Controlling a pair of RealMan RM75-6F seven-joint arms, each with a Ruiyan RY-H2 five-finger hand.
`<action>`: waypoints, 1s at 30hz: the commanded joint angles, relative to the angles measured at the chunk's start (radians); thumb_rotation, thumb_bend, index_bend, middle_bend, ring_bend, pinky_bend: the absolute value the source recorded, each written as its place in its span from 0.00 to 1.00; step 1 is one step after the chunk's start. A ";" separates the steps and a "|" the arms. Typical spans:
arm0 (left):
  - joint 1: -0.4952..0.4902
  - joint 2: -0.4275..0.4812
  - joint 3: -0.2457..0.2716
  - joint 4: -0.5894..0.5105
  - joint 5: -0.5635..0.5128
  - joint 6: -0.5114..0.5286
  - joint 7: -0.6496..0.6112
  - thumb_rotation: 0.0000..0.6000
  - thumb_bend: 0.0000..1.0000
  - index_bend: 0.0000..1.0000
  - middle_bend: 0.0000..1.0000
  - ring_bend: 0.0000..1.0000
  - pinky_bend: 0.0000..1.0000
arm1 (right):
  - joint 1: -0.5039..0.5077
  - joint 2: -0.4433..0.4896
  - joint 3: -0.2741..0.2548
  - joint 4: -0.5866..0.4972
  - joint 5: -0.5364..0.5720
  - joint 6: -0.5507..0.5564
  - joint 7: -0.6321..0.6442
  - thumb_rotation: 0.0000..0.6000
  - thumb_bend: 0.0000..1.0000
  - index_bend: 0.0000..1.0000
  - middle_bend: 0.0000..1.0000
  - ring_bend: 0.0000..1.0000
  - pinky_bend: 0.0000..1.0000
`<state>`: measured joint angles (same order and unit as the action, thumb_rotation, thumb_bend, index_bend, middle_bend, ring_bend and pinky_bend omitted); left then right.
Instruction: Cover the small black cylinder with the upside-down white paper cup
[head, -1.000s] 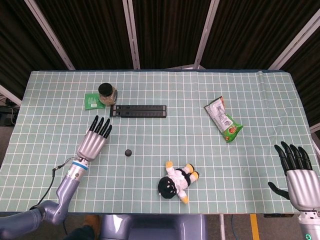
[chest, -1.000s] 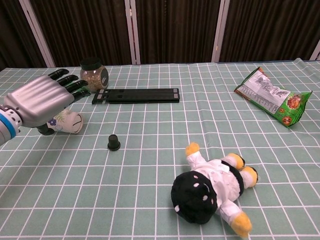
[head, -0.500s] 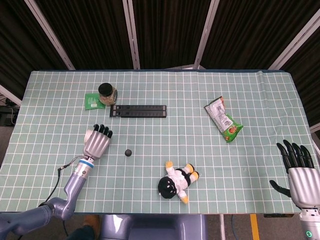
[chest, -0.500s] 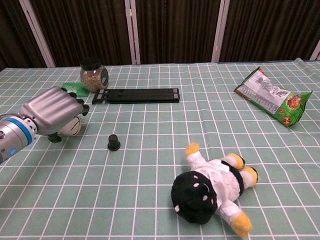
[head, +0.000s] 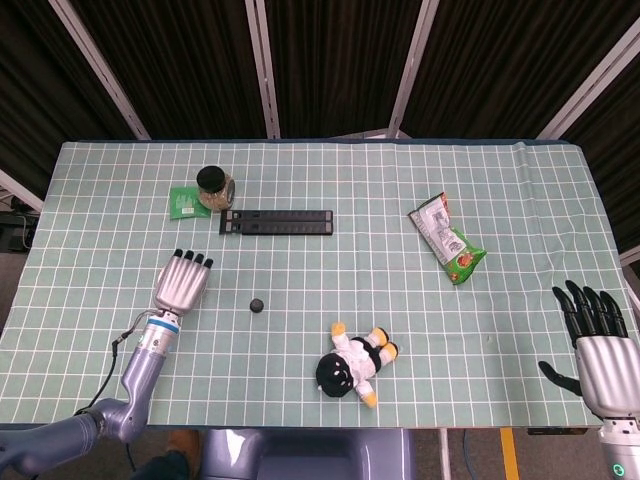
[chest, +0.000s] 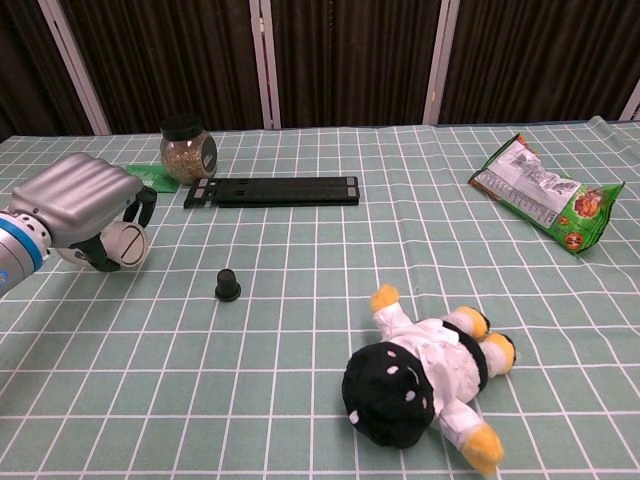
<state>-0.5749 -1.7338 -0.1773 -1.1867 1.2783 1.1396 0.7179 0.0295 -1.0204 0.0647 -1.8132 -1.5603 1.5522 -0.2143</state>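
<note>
Cup (chest: 126, 246), white paper with a faint printed pattern, lies on its side in the grip of the left hand (chest: 82, 205), its round end facing the chest camera; black fingers (chest: 145, 206) curl over it and the thumb shows beneath. From the head view only the silver back of that hand (head: 181, 284) is seen and the cup is hidden. Cylinder (chest: 228, 285), small, black and upright, stands apart from the cup, to its right in the chest view, with bare cloth between them. Beyond the cylinder lies a long black bar (chest: 272, 190); left of the bar stands a jar (chest: 188, 149) with a black lid, beside a green packet (head: 184, 201). Nearer the robot than the cylinder lies a doll (chest: 425, 375) in black, white and orange, and far off to the cylinder's right a green snack bag (chest: 547, 203). The right hand (head: 600, 340) hovers at the table's (head: 500, 180) near right edge, fingers spread and holding nothing. A pale green cloth with a white grid covers the table; dark curtains with pale metal rails hang behind it
</note>
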 joint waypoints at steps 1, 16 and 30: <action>0.063 0.075 -0.088 -0.152 -0.063 0.004 -0.398 1.00 0.00 0.50 0.47 0.42 0.46 | -0.001 0.000 -0.002 -0.001 -0.004 0.002 -0.001 1.00 0.00 0.00 0.00 0.00 0.00; 0.133 0.125 -0.167 -0.192 0.015 -0.127 -1.445 1.00 0.00 0.48 0.47 0.42 0.45 | 0.008 -0.012 -0.005 -0.007 -0.005 -0.015 -0.028 1.00 0.00 0.00 0.00 0.00 0.00; 0.060 -0.022 -0.104 -0.081 0.063 -0.137 -1.455 1.00 0.00 0.48 0.47 0.41 0.45 | 0.010 -0.008 0.003 0.006 0.025 -0.021 -0.012 1.00 0.00 0.00 0.00 0.00 0.00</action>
<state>-0.5035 -1.7357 -0.2887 -1.2855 1.3409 1.0064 -0.7500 0.0392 -1.0288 0.0677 -1.8080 -1.5357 1.5307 -0.2265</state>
